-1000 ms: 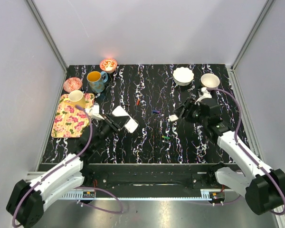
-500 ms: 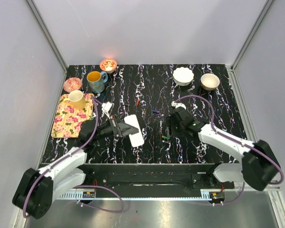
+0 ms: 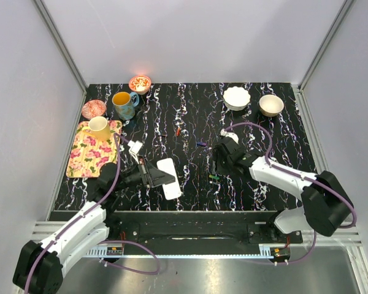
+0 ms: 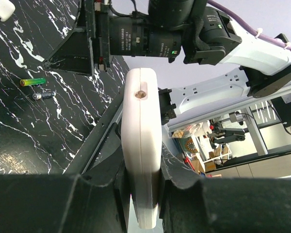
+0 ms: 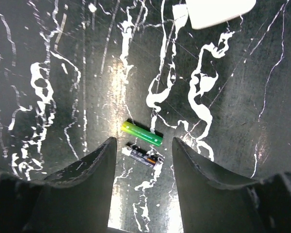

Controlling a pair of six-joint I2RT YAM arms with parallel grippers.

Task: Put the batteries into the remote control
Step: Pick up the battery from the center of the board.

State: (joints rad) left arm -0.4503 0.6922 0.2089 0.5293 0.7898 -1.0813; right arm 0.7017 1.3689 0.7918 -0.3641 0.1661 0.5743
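Observation:
My left gripper (image 3: 154, 175) is shut on the white remote control (image 3: 170, 178) and holds it over the table's near middle. In the left wrist view the remote (image 4: 141, 141) stands edge-on, clamped between the fingers of the left gripper (image 4: 141, 194). A green battery (image 5: 143, 133) and a dark battery (image 5: 144, 156) lie side by side on the black marbled table. My right gripper (image 5: 144, 145) is open just above them, one finger on each side. The top view shows the green battery (image 3: 214, 177) under the right gripper (image 3: 216, 169). Both batteries also show in the left wrist view (image 4: 33, 81).
A small white flat piece (image 5: 218, 9) lies just beyond the batteries. A blue battery (image 3: 200, 144) and an orange one (image 3: 178, 130) lie mid-table. A floral tray (image 3: 89, 156) with a yellow cup (image 3: 99, 127), a mug (image 3: 124, 104) and patterned bowls (image 3: 140, 82) are back left; two bowls (image 3: 237, 98) back right.
My right arm moved a little nearer and came down over the two batteries. My left gripper carried the remote nearer and a little to the right.

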